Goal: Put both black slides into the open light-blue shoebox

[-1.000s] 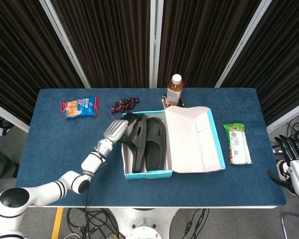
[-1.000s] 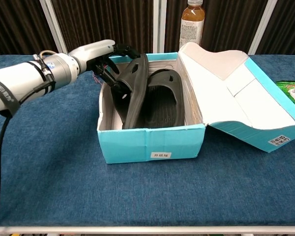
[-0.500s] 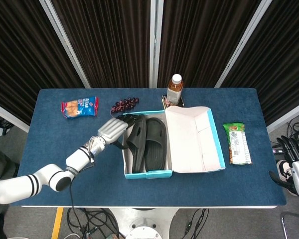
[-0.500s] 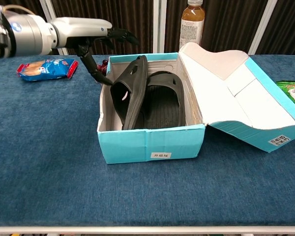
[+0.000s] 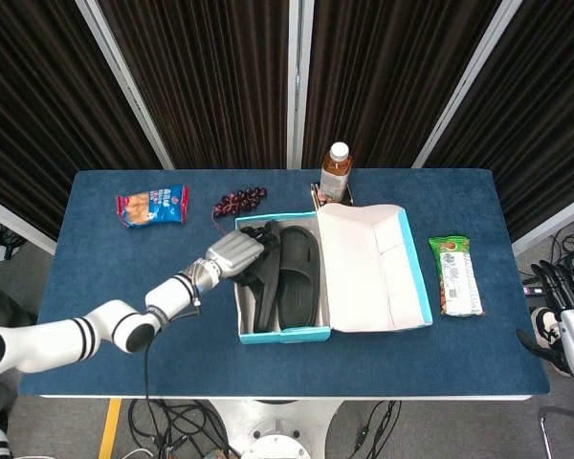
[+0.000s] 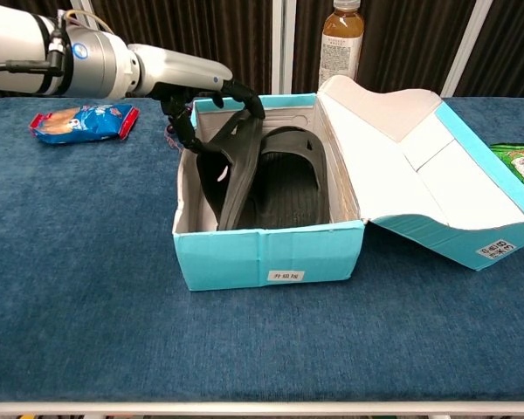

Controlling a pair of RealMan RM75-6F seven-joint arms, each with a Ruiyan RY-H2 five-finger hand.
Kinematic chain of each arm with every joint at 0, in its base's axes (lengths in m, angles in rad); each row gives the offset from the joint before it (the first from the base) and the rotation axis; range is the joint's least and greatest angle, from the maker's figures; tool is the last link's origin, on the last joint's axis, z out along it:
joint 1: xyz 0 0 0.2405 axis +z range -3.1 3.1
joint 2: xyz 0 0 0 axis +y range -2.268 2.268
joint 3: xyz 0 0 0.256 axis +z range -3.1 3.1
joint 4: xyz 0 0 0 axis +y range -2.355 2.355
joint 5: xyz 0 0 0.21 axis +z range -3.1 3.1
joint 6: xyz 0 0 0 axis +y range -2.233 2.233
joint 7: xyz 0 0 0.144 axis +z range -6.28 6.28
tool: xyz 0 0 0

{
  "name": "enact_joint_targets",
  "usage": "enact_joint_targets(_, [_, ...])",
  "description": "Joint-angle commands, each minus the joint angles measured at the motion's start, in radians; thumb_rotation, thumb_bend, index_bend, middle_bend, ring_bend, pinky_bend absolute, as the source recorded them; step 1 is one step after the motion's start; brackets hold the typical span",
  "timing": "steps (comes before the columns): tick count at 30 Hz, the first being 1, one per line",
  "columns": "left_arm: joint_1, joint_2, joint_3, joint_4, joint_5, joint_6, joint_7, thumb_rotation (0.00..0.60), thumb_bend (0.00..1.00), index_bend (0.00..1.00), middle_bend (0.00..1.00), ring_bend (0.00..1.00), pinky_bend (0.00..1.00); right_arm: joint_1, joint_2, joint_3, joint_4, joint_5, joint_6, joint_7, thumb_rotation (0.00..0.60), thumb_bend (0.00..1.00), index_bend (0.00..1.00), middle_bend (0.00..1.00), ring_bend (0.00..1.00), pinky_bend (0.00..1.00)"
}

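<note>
Nearest you, the light-blue shoebox [image 6: 271, 253] sits open on the blue table [image 6: 79, 288], its lid [image 6: 419, 166] folded out to the robot's right. Both black slides are inside. The right-hand slide [image 6: 290, 179] lies flat on the box floor. The left-hand slide [image 6: 236, 170] stands on edge, tilted against the box's left wall, its upper end poking above the rim.

Your left hand [image 6: 211, 87] is over the far-left corner of the box, fingers [image 6: 249, 100] spread and curved down over the top of the tilted slide. From the head view the hand [image 5: 237, 254] overlaps that slide's end; whether the fingertips actually touch it, you cannot tell. It looks to hold nothing.

Your right hand [image 5: 564, 320] hangs off the table's right edge, well apart from everything, fingers loosely apart, holding nothing.

Right of the lid: a green snack packet [image 5: 456, 275]. Behind the box, just beside its back wall: a bottle [image 5: 336, 173] with white cap. Further left along the far side: a bunch of dark red grapes [image 5: 239, 200], then a blue snack bag [image 5: 153, 206].
</note>
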Motion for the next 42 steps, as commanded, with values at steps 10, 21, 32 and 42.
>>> enact_joint_targets(10, [-0.017,0.028,0.038,-0.061,-0.123,0.064,0.004,0.6,0.38,0.14,0.09,0.0,0.12,-0.006,-0.001,0.0,0.002,-0.005,0.013,0.006,0.6,0.12,0.0,0.05,0.0,0.0])
enact_joint_targets(21, [0.327,0.205,0.032,-0.184,0.083,0.53,-0.168,0.6,0.33,0.14,0.09,0.0,0.12,-0.003,-0.021,-0.005,0.047,0.032,-0.029,0.073,0.6,0.12,0.0,0.05,0.0,0.0])
enact_joint_targets(32, [0.677,0.258,0.191,-0.152,0.163,0.907,-0.086,0.6,0.19,0.16,0.09,0.0,0.11,-0.012,-0.097,-0.002,0.109,0.062,-0.032,0.109,0.6,0.12,0.0,0.05,0.0,0.0])
enact_joint_targets(42, [0.884,0.294,0.266,-0.3,0.258,1.098,-0.051,0.6,0.17,0.16,0.09,0.0,0.11,-0.044,-0.133,-0.01,0.128,0.038,0.027,0.111,0.6,0.12,0.0,0.06,0.0,0.0])
